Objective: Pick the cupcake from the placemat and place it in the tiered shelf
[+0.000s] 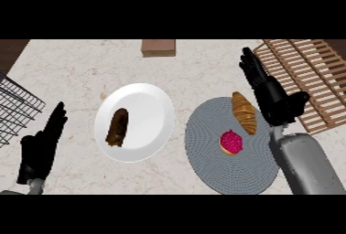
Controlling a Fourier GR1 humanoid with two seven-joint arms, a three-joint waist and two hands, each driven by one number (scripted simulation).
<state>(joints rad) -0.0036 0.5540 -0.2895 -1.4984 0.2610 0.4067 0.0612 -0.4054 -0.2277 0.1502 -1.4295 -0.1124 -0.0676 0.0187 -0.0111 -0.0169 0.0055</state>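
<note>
1. The cupcake (231,142), topped in pink, sits on the round grey placemat (223,173), about at the mat's middle. No hand touches it.
2. A croissant (244,112) lies on the same mat just above the cupcake, long axis running up and down the view. The two are close, but a thin strip of mat shows between them.
3. The right hand (273,98) hangs just right of the croissant, over the mat's upper right edge. Its fingers are straight and spread, pointing toward the far side of the counter, the thumb sticks out to the right, and it holds nothing. Its grey forearm comes up from the lower edge along the mat's right side.
4. The tiered shelf (317,77), made of pale wooden slats, fills the upper right corner. The right hand's thumb and palm overlap its near left edge in this view; whether they touch cannot be told.
5. Left of the mat, well apart from the cupcake, a white plate (145,98) carries a dark brown eclair (117,127) lying lengthwise.
6. The left hand (40,146) rests at the lower left, fingers straight and up, holding nothing.
7. A black wire basket (17,109) juts in from the left edge above that hand.
8. A brown block (159,47) stands at the far edge of the marbled counter (74,68).
</note>
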